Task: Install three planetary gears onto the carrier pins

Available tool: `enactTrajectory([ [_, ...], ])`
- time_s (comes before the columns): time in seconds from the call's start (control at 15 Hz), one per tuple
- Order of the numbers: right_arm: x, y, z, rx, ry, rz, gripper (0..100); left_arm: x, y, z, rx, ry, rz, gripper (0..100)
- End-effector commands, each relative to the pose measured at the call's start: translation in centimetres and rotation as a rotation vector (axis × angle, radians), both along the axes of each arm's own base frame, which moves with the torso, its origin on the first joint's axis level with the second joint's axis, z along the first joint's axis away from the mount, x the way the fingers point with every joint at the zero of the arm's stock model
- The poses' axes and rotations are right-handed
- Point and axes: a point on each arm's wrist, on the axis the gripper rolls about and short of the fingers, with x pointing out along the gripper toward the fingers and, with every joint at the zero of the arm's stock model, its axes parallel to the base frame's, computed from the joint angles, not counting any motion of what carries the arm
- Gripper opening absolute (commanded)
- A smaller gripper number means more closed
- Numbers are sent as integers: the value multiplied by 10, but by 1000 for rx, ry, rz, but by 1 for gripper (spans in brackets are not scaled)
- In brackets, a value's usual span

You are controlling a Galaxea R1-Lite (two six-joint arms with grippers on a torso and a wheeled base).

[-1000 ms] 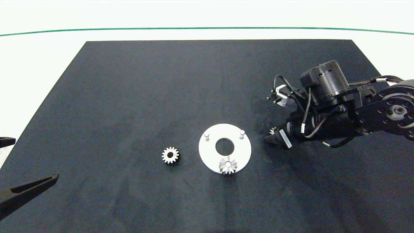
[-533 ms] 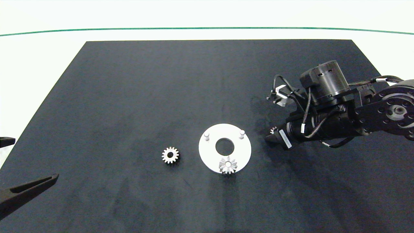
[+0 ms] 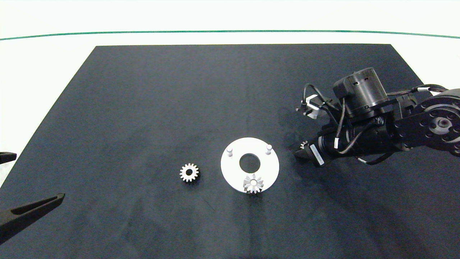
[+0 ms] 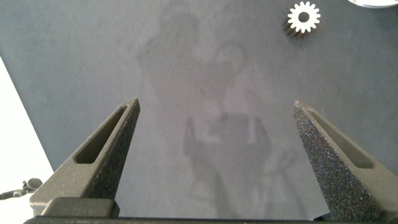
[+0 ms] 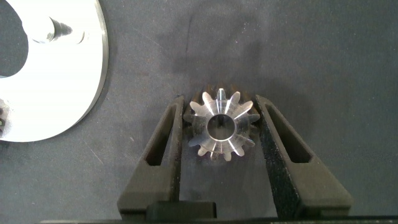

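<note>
A white disc [image 3: 233,169] lies at mid-table with two bare carrier pins [image 3: 229,151] [image 3: 268,148] at its far side. One planetary gear [image 3: 253,183] sits on the near pin. A second gear [image 3: 189,172] lies loose on the mat left of the disc. Just right of the disc, my right gripper [image 3: 300,151] is low at the mat. In the right wrist view its fingers [image 5: 168,143] press both sides of a third gear [image 5: 221,124], with the disc's edge [image 5: 62,81] close by. My left gripper [image 4: 214,106] stays open at the near left [image 3: 40,176], holding nothing.
A black mat [image 3: 143,108] covers the white table, with a green line [image 3: 230,31] along the far side. The right arm's dark body and cables [image 3: 359,118] stand above the mat right of the disc.
The right arm has barely shifted, staying at the gear beside the disc. Gears, disc and left gripper have not moved.
</note>
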Motion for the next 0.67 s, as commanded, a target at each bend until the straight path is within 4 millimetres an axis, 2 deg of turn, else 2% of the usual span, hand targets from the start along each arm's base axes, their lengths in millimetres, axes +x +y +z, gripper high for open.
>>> enactTrajectory([
  [0.07, 0, 0, -1, -3, 4, 1, 21, 0, 0, -1, 4, 4, -2, 100],
  [0.67, 0, 0, 1, 2, 1, -1, 4, 0, 0, -1, 4, 2, -3, 100],
])
